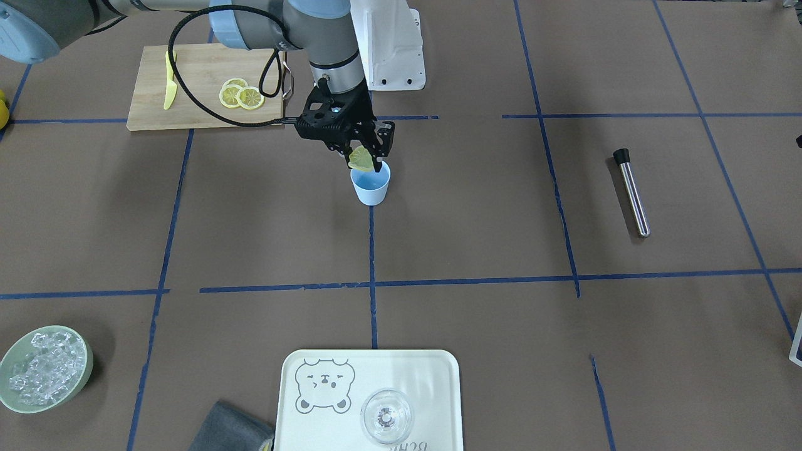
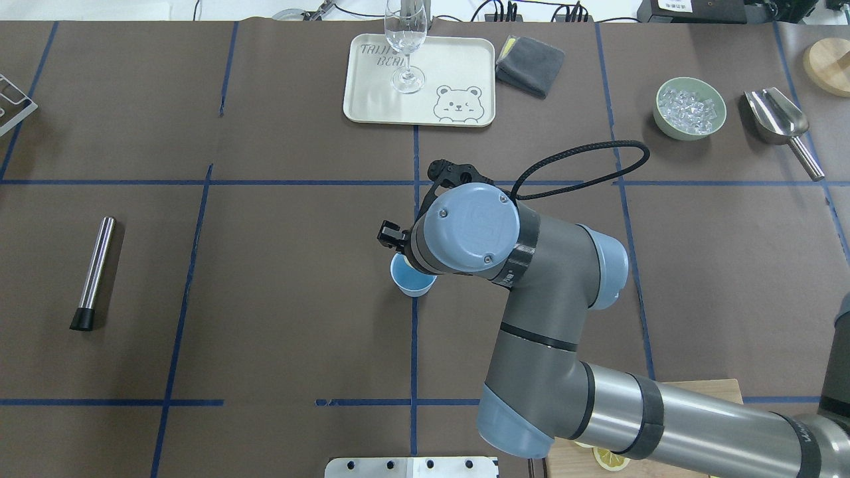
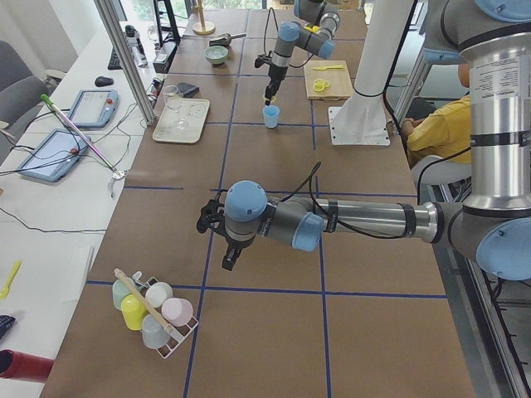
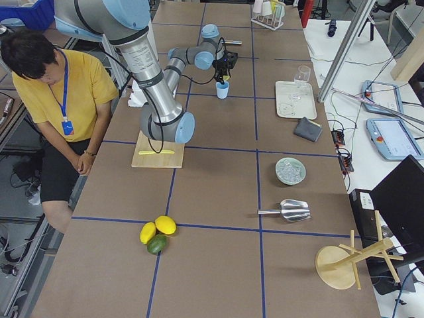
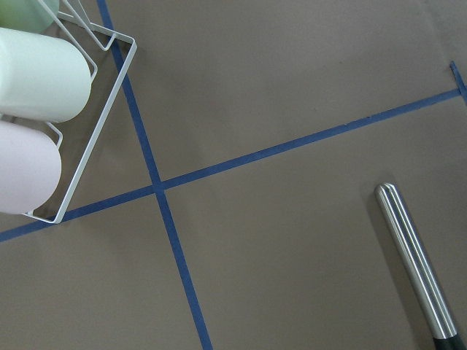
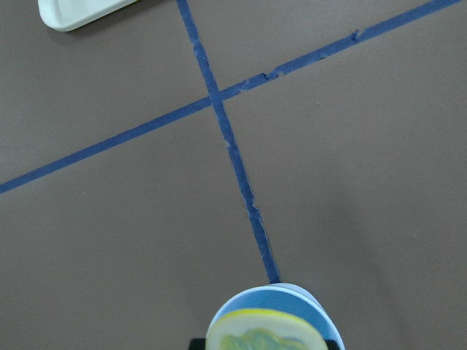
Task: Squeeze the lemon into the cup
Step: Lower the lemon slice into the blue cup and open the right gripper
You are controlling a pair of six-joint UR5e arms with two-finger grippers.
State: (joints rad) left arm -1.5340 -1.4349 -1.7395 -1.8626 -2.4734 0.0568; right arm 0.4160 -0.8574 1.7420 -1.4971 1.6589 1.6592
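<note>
My right gripper [image 1: 365,160] is part open, with a yellow lemon slice [image 1: 360,158] at its fingertips on edge, bent, just above the rim of the light-blue cup [image 1: 371,185]. The cup stands upright on a blue tape line near the table's middle. In the right wrist view the slice [image 6: 264,334] sits right over the cup's opening [image 6: 281,296]. In the overhead view the arm's wrist hides the gripper and part of the cup [image 2: 406,285]. My left gripper [image 3: 228,259] shows only in the exterior left view, low over the table; I cannot tell whether it is open or shut.
A wooden board [image 1: 200,59] holds more lemon slices [image 1: 241,95] and a yellow knife [image 1: 169,81]. A steel muddler [image 1: 631,192] lies on the table. A tray [image 1: 326,426] bears a clear glass [image 1: 386,416]. An ice bowl [image 1: 7,388] and a grey cloth [image 1: 229,429] lie nearby.
</note>
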